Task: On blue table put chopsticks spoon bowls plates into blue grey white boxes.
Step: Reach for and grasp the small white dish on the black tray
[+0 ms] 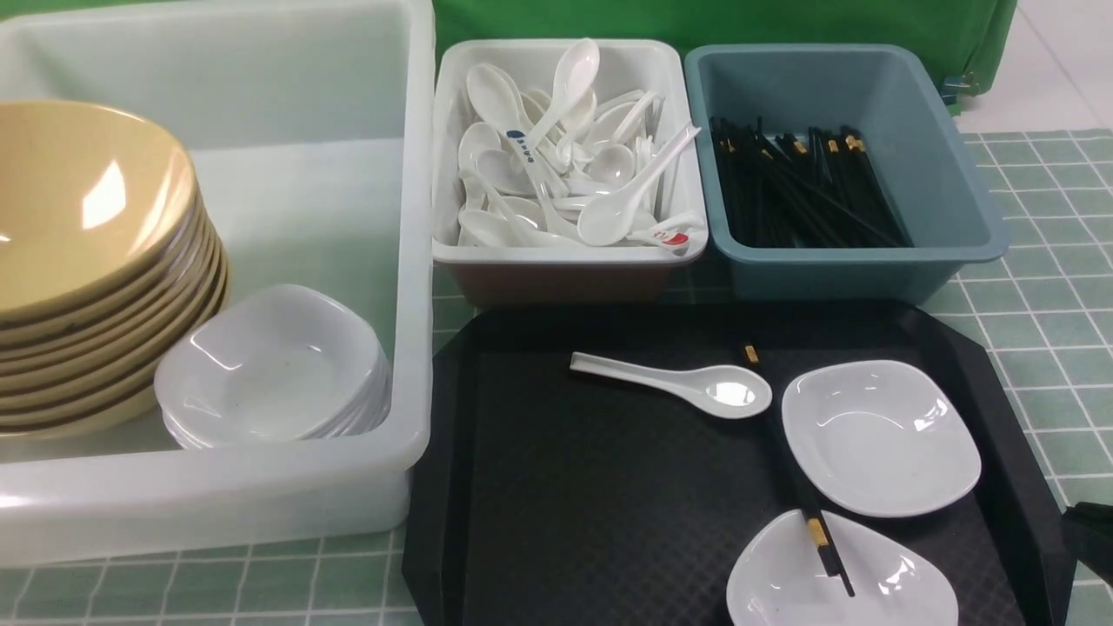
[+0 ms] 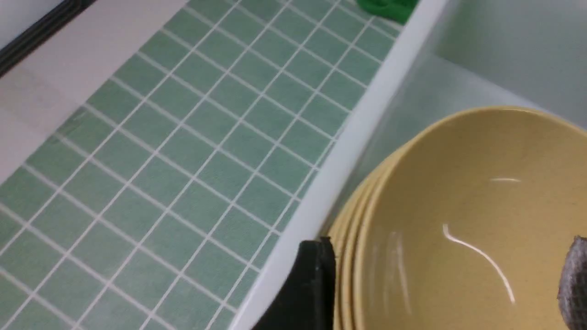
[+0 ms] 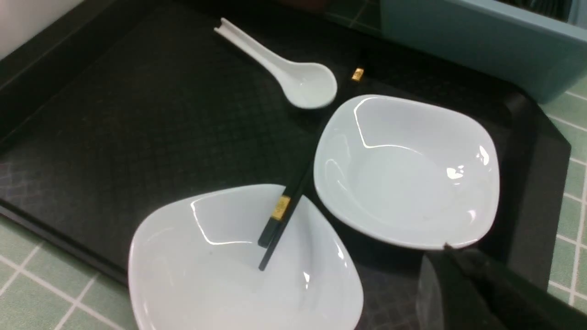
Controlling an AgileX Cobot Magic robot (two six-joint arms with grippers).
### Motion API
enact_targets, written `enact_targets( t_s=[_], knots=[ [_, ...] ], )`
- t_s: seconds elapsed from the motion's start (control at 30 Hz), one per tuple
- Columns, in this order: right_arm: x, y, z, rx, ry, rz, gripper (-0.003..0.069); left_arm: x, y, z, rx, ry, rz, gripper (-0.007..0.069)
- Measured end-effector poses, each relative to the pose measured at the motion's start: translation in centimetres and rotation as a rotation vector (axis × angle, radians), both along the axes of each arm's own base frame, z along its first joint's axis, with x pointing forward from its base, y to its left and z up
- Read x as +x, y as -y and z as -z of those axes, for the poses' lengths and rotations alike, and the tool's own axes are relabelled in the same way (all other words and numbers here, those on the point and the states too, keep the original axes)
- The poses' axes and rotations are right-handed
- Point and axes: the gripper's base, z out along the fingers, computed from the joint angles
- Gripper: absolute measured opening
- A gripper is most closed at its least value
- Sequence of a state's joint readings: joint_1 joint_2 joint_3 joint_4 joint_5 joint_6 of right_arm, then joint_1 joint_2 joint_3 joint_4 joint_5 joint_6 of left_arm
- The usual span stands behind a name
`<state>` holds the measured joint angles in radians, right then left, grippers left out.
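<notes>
Left end effector [image 2: 445, 275]: wide, above bowls [image 1: 87, 217] stacked in whitish tub [image 1: 416, 261].
Right end effector [image 3: 451, 261]: jaws together, empty, beside plates [image 3: 406, 172].
Spoon [image 1: 687, 382], chopsticks [image 3: 280, 207], plates: on black tray [image 1: 565, 522].

My front camera sits between the arms, facing forward and down over the desk [image 1: 1061, 261], tub [image 1: 413, 261] and black tray [image 1: 609, 522]. The left wrist camera looks closely onto the stacked bowls [image 2: 458, 220]. The right wrist camera closely views the tray's plates [image 3: 403, 174]. The front view shares both areas.
</notes>
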<state>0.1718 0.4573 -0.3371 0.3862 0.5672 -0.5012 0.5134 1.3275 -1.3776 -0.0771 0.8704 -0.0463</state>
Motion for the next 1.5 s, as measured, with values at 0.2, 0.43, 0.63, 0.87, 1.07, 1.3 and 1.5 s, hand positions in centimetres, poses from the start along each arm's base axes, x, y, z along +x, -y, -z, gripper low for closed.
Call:
enact_targets(
  t_s=[0.2, 0.43, 0.63, 0.87, 1.07, 1.3, 1.5],
  knots=[
    [0.0, 0.0, 0.0, 0.000, 0.000, 0.000, 0.0078, 3.7, 1.0, 3.8, -0.051, -0.143, 0.142, 0.0428],
    [0.2, -0.6, 0.3, 0.054, -0.125, -0.007, 0.0108, 5.8, 3.8, 5.9, -0.109, -0.210, 0.322, 0.0069],
    [2.2, -1.9, -1.3, 0.015, -0.352, -0.099, 0.0199, 1.7, 11.9, -1.3, 0.014, 0.069, 0.665, 0.0002],
    [8.1, -3.0, -1.3, -0.052, -0.521, -0.070, 0.0370, -8.7, 17.7, -4.1, 0.103, 0.268, 0.975, 0.0003],
    [11.7, -3.6, 3.5, -0.096, -0.716, -0.019, 0.0430, -14.4, 15.8, 2.8, 0.246, 0.137, 0.897, 0.0004],
    [13.2, -4.2, 7.4, -0.077, -0.893, 0.026, 0.0374, -18.0, 12.2, 8.8, 0.383, 0.189, 0.505, 0.0004],
    [13.6, -4.5, 7.4, -0.071, -0.915, 0.009, 0.0203, -19.5, 10.9, 10.6, 0.411, 0.378, 0.303, 0.0004]
  ],
)
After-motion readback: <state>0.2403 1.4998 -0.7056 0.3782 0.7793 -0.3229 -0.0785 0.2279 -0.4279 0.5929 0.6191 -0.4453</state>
